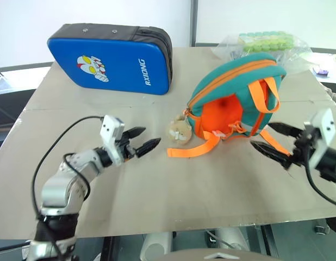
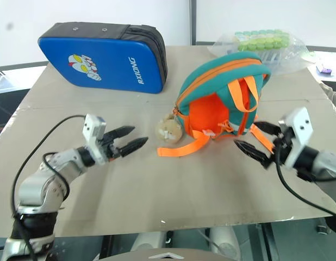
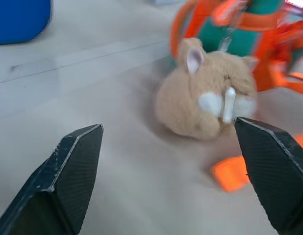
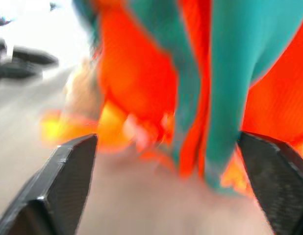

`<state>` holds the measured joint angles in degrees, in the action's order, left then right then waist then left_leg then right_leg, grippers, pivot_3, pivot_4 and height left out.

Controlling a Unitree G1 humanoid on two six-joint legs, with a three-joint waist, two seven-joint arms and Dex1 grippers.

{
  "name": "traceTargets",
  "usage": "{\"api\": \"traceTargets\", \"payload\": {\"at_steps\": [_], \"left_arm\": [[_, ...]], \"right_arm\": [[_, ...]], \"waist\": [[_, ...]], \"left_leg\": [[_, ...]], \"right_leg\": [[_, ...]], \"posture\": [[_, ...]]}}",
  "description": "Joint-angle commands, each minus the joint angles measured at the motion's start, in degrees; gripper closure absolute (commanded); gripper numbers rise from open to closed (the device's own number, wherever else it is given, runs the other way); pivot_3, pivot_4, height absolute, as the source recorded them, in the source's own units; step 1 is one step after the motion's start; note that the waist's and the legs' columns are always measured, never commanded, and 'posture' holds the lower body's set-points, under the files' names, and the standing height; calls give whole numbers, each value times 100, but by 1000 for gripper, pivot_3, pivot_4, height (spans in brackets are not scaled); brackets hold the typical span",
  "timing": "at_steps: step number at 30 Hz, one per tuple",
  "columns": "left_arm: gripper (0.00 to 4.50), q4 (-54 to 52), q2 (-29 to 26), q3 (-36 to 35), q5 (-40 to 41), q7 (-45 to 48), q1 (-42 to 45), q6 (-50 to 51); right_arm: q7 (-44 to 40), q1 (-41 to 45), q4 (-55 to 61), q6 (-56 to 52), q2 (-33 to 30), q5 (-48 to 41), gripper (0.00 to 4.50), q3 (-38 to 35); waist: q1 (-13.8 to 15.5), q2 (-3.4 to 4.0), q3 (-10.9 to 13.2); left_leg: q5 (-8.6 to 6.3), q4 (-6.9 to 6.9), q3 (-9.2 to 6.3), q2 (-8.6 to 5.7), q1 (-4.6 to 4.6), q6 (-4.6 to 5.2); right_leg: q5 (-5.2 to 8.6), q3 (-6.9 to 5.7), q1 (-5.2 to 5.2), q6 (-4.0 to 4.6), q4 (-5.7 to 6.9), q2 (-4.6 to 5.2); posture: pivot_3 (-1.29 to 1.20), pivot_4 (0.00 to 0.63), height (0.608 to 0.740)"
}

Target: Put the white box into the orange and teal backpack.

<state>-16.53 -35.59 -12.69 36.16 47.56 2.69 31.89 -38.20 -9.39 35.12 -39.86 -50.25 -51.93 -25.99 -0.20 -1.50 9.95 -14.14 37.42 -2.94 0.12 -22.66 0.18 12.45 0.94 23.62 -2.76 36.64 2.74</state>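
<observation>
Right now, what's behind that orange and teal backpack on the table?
Behind the orange and teal backpack lies a clear plastic bag holding green round pieces; the backpack covers its lower part. Whether the backpack holds anything cannot be seen.

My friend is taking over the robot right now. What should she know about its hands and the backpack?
Left gripper: open, empty, above the table, pointing at the tan plush animal charm.
Right gripper: open, empty, beside the backpack's orange straps.
The small orange and teal backpack stands on the table, its opening unzipped on the side facing the robot.
I can't see the white box anywhere, so it may already be inside.
Left: look into the backpack to check.
</observation>
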Motion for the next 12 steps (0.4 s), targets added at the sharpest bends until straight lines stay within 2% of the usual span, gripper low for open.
{"api": "traceTargets", "payload": {"at_steps": [1, 8, 12], "left_arm": [[0, -710, -123, -436, 186, 353, -737, -343], [0, -941, -321, -972, -5, 633, -2094, -711], [0, -927, -324, -1085, 50, 604, -2345, -707]], "right_arm": [[-923, -679, 84, 436, 17, 124, 36, -709], [-1378, -1410, -526, 1629, 451, 1339, 36, -735], [-1471, -1498, -927, 2202, 597, 1848, 36, -741]], "waist": [[0, 1, -3], [-12, -10, -12], [-9, -14, -14]], "left_leg": [[-3, -3, 3, 1, 7, 4], [-5, -2, 24, 18, 61, 5], [-6, -1, 37, 20, 69, 4]], "right_leg": [[1, 2, -4, 0, -5, 0], [28, 11, -33, 3, 5, -8], [30, 18, -35, 2, 4, -4]], "posture": [[0, 150, 740], [0, 150, 740], [0, 150, 740]]}}
